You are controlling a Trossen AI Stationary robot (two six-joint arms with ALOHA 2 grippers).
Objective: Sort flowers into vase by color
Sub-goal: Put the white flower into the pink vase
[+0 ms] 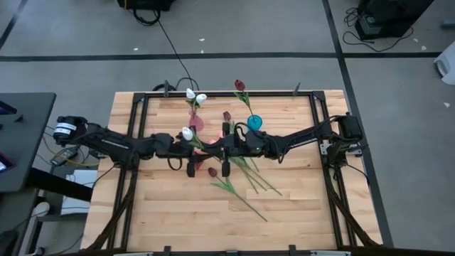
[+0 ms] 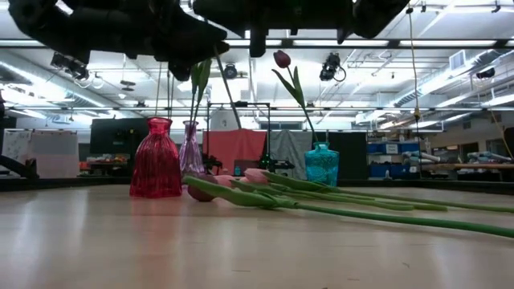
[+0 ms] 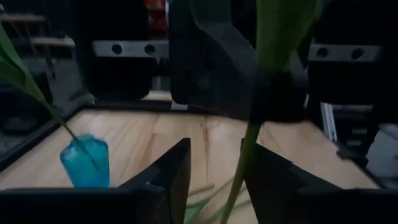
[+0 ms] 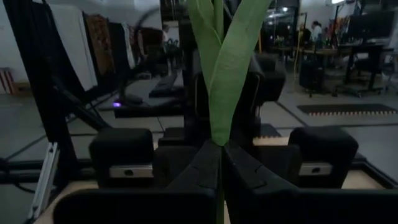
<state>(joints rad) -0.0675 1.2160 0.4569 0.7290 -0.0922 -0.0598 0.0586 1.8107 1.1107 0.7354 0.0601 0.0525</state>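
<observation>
Both grippers meet above the table's middle. My right gripper (image 4: 221, 167) (image 1: 222, 147) is shut on a tulip's green stem, and its leaves (image 4: 224, 68) rise past the fingers. My left gripper (image 3: 214, 177) (image 1: 205, 147) faces it, open, with that stem (image 3: 239, 180) running between its fingers. A white head (image 1: 187, 133) shows beside the left gripper. A teal vase (image 1: 254, 123) holds a maroon tulip (image 1: 239, 84). A lavender vase (image 2: 190, 152) holds two white tulips (image 1: 195, 95). A red vase (image 2: 156, 158) stands in front of it. Several tulips (image 1: 242, 174) lie flat on the table. My right gripper pinches the thin stem (image 4: 220, 186) just below its leaves, between the two fingers. The flower is lifted clear of the table. My left gripper's fingers stand on either side of the stem, which runs close along one finger (image 3: 264, 177); whether it touches cannot be told.
Two vases stand toward the far edge, just beyond the grippers; the red one stands beneath them. The loose tulips lie directly under and in front of the grippers, their stems (image 2: 385, 210) reaching toward the near right. A maroon head (image 1: 227, 116) shows just beyond the right gripper. Bare wood (image 1: 156, 213) fills the near left.
</observation>
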